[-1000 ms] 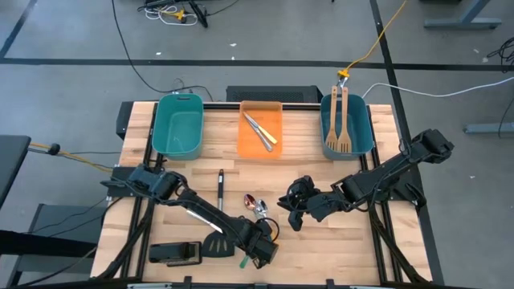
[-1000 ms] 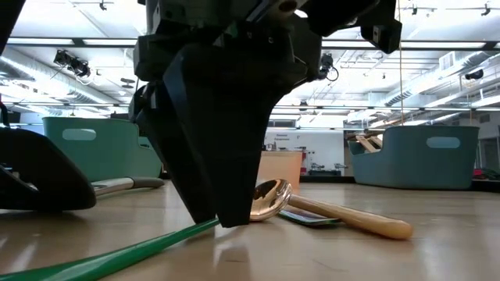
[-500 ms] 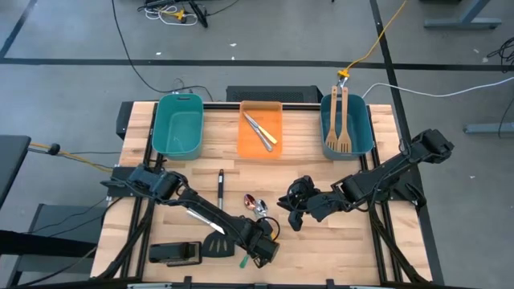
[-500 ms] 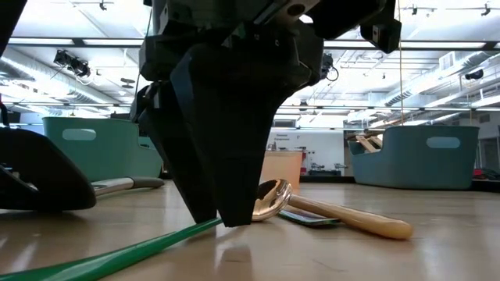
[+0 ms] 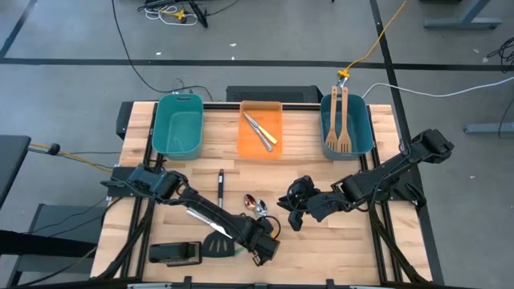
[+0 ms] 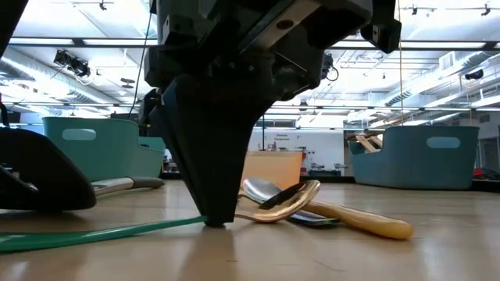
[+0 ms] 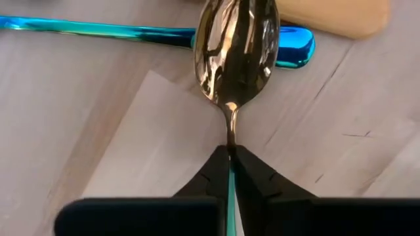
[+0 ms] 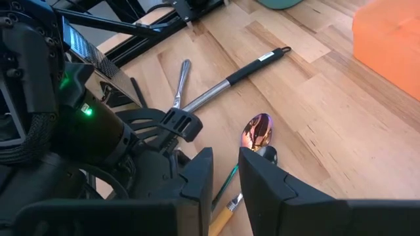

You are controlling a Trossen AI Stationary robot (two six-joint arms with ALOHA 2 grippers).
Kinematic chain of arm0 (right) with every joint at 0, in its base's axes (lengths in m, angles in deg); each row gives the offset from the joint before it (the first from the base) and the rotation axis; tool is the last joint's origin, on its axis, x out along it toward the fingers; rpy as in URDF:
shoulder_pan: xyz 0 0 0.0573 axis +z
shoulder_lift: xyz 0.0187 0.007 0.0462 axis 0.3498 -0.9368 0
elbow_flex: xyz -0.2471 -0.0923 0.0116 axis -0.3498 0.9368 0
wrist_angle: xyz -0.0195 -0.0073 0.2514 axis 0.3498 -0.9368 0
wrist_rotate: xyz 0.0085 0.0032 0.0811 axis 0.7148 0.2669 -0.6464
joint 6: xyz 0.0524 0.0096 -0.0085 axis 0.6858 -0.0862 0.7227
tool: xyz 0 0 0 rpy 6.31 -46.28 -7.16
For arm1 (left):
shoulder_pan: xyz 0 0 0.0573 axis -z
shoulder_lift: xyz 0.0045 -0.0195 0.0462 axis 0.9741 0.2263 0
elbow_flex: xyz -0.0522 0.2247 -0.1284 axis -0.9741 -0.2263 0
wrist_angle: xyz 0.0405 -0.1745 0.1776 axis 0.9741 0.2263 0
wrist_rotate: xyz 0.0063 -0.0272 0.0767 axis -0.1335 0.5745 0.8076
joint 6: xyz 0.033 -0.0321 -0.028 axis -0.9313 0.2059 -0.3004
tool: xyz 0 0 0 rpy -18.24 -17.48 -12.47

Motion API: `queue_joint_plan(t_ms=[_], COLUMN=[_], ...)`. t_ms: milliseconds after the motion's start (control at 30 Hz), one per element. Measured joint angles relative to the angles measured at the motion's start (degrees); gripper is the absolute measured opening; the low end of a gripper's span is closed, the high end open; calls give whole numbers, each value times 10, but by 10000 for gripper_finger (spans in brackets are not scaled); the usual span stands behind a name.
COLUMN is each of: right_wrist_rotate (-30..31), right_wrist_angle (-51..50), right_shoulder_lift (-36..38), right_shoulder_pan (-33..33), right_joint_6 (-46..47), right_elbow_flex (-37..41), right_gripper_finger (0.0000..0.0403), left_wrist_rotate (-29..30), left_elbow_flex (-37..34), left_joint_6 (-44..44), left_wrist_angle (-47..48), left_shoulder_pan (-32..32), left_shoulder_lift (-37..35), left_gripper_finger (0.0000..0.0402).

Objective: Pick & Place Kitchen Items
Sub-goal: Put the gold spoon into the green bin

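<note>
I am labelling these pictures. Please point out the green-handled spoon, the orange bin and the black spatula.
green-handled spoon [image 7: 236, 49]: left wrist view, on the shiny bowl.
orange bin [image 5: 250, 147]: high view, on a bare part of its floor.
black spatula [image 8: 226, 82]: right wrist view, on the steel handle.

Grey concrete floor [image 5: 72, 48], black cables, yellow cord [image 5: 384, 36]; ceiling strip lights [image 6: 78, 39], white rafters.

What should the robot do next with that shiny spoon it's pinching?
Probably lift it a little. The left gripper has its fingers shut on the green-handled spoon, whose bowl lies across a blue spoon, so raising it straight up should free it cleanly.
</note>
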Motion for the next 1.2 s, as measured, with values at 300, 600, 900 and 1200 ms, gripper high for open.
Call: queue_joint_plan(t_ms=[300, 600, 900, 1200], right_wrist_rotate=[0, 0, 0, 16], right_wrist_angle=[-1, -1, -2, -2], right_shoulder_lift=[0, 0, 0, 0], right_shoulder_pan=[0, 0, 0, 0], right_joint_6=[0, -2, -4, -5], right_elbow_flex=[0, 0, 0, 0], right_gripper_finger=[84, 84, 84, 84], left_wrist_rotate=[0, 3, 10, 31], left_elbow_flex=[0, 0, -1, -3], left_joint_6=[0, -5, -8, -7], left_wrist_angle=[2, 4, 3, 5], left_shoulder_pan=[-4, -3, -3, 0], left_shoulder_lift=[-1, -2, -20, -32], left_gripper_finger=[10, 10, 10, 10])
